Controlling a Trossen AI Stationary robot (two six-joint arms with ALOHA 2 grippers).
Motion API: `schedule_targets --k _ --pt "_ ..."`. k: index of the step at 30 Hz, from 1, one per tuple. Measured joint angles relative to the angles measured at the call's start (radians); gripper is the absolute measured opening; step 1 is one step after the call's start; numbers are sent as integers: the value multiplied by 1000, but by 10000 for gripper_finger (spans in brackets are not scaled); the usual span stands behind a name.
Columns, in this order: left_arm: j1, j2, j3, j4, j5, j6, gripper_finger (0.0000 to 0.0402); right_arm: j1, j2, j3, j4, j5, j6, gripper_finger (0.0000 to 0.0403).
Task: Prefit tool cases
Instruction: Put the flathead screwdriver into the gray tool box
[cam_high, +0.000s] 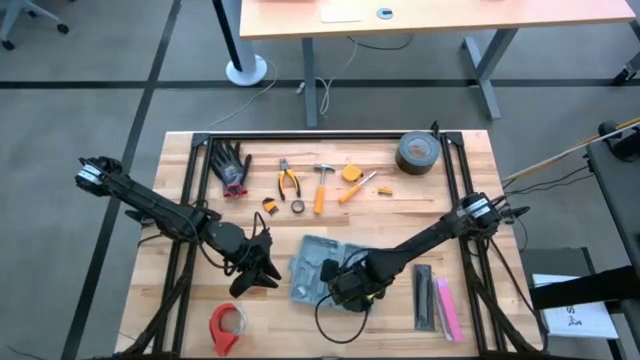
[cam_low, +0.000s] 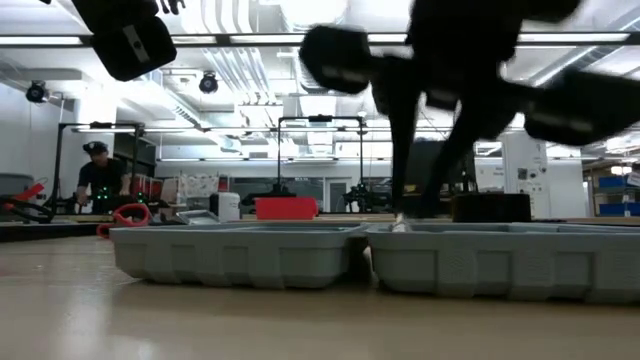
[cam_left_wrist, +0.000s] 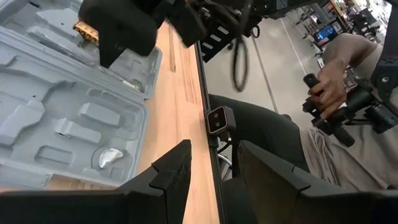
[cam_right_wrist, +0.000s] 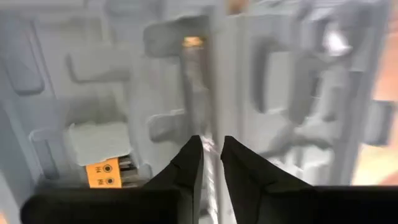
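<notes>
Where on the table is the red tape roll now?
In the high view, the red tape roll lies near the table's front edge on the left side, below the left gripper and left of the open tool case.

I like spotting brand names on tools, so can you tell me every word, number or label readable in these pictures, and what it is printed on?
None can be read.
Orange tag in the open tool case: dark marks, too blurred to read.
Paper sheet beside the table: printed lines too small to read.
Duct tape roll, pliers, hammer: no lettering can be made out.
</notes>
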Motion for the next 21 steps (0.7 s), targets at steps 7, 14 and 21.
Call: schedule_targets --k 7,14,21 --pt "0 0 0 1 0 0 141 -11 -64 19 -41 -7 400 53" --pt "0 0 0 0 -15 53 135 -55 -73 19 -57 -130 966 39" --pt "-5 0 0 -2 -53 110 146 -63 -47 18 -1 -165 1256 52"
